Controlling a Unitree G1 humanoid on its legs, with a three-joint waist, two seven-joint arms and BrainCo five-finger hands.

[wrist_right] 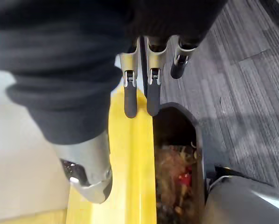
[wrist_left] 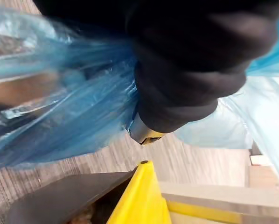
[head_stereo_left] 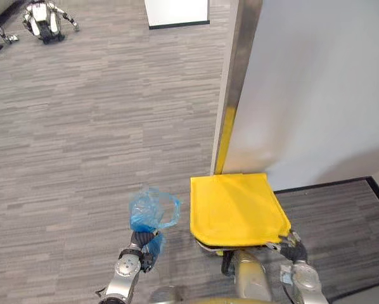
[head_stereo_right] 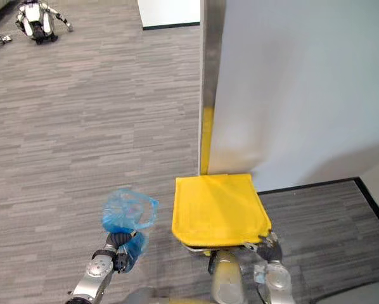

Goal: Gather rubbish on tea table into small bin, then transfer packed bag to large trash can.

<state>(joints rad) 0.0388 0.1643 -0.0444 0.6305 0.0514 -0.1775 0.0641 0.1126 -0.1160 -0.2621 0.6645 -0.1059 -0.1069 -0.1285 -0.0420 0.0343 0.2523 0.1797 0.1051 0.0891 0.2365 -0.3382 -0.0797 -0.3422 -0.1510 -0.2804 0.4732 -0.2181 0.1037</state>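
Blue bag (head_stereo_left: 153,212) is off the floor, just to the left of the yellow lid (head_stereo_left: 237,209) and apart from it. Left hand (head_stereo_left: 142,246) is closed round the bag's gathered neck, with film bunching above and below the fingers.

Large trash can (wrist_right: 196,140) stands against the white wall panel (head_stereo_left: 316,88). Its lid is raised at the near edge.

Right hand (head_stereo_left: 292,248) is at the lid's near right corner. Its fingers (wrist_right: 130,100) are straight along the lid's edge, thumb on the yellow face, hand wide open.

Brown and red rubbish (wrist_right: 174,172) lies inside the can beneath the lid.

Grey carpet (head_stereo_left: 82,126) stretches left of the lid.
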